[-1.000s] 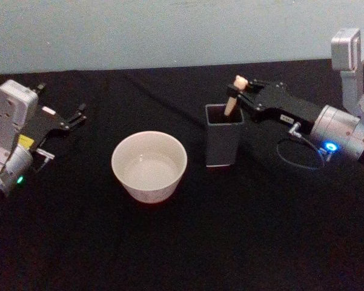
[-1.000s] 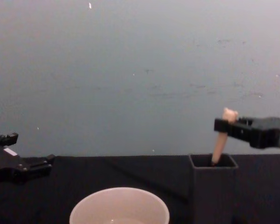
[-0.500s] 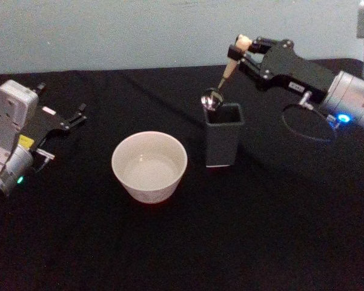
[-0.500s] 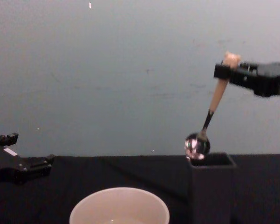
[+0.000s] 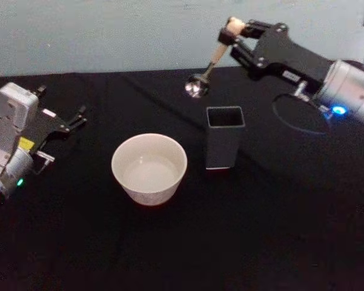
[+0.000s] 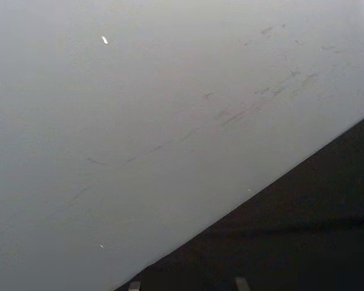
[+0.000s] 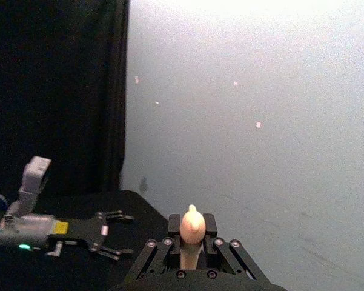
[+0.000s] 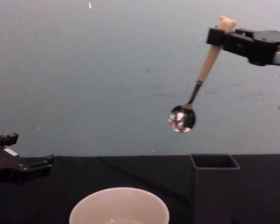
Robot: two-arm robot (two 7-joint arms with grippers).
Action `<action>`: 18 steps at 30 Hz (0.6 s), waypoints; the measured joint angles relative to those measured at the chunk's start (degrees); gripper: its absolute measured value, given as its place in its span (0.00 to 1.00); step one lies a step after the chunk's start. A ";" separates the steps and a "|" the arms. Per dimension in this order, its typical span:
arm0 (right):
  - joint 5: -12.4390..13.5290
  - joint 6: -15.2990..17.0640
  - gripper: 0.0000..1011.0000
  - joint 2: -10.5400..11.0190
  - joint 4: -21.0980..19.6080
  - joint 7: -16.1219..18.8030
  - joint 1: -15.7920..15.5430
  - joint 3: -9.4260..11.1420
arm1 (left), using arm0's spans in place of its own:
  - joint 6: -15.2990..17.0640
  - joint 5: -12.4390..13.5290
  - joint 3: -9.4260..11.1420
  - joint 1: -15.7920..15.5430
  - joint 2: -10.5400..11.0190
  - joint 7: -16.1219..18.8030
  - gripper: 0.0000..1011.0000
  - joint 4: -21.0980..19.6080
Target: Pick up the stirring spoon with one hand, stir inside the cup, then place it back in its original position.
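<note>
My right gripper [image 5: 234,36] is shut on the pale handle of the stirring spoon [image 5: 213,59], just below its bear-head knob. The spoon hangs tilted in the air, its shiny dark bowl up and to the left of the dark grey holder [image 5: 223,144]. From the chest view the spoon [image 8: 206,65] is clear of the holder [image 8: 213,186], with the right gripper [image 8: 220,38] high at the right. The knob [image 7: 192,225] shows between the right gripper's jaws. The cream-white cup [image 5: 149,168] stands on the table to the holder's left. My left gripper [image 5: 72,121] rests open at the far left.
A black cloth covers the table [image 5: 242,230], and a pale wall [image 8: 107,70] stands behind it. A dark cable [image 5: 303,124] hangs in a loop from the right arm. The left gripper [image 8: 30,149] sits low by the cup [image 8: 119,207].
The right gripper lifted the spoon out of the holder, then carried it higher and leftward toward the cup's side. The left arm stayed still.
</note>
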 joint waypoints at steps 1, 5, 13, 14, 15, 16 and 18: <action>-0.07 -0.03 0.21 -0.43 0.25 0.24 0.36 -0.68 | 0.00 0.00 0.00 0.00 0.00 0.00 0.99 0.00; -0.74 -0.05 0.21 -1.51 1.22 1.07 1.37 -2.60 | 0.00 0.00 0.00 0.00 0.00 0.00 0.99 0.00; -2.27 0.38 0.21 -3.35 3.09 2.29 3.13 -6.38 | 0.00 0.00 0.00 0.00 0.00 0.00 0.99 0.00; -2.38 0.44 0.21 -3.46 3.19 2.41 3.18 -6.69 | 0.00 0.00 0.00 0.00 0.00 0.00 0.99 0.00; -2.48 0.50 0.21 -3.55 3.26 2.52 3.20 -6.99 | 0.00 0.00 0.00 0.00 0.00 -0.01 0.99 0.00; -2.63 0.56 0.21 -3.69 3.40 2.78 3.21 -7.55 | 0.00 0.00 0.00 0.00 0.00 0.00 0.99 0.00; -2.93 0.57 0.21 -3.82 3.52 2.97 3.19 -8.13 | 0.00 0.00 0.00 0.00 0.00 0.00 0.99 0.00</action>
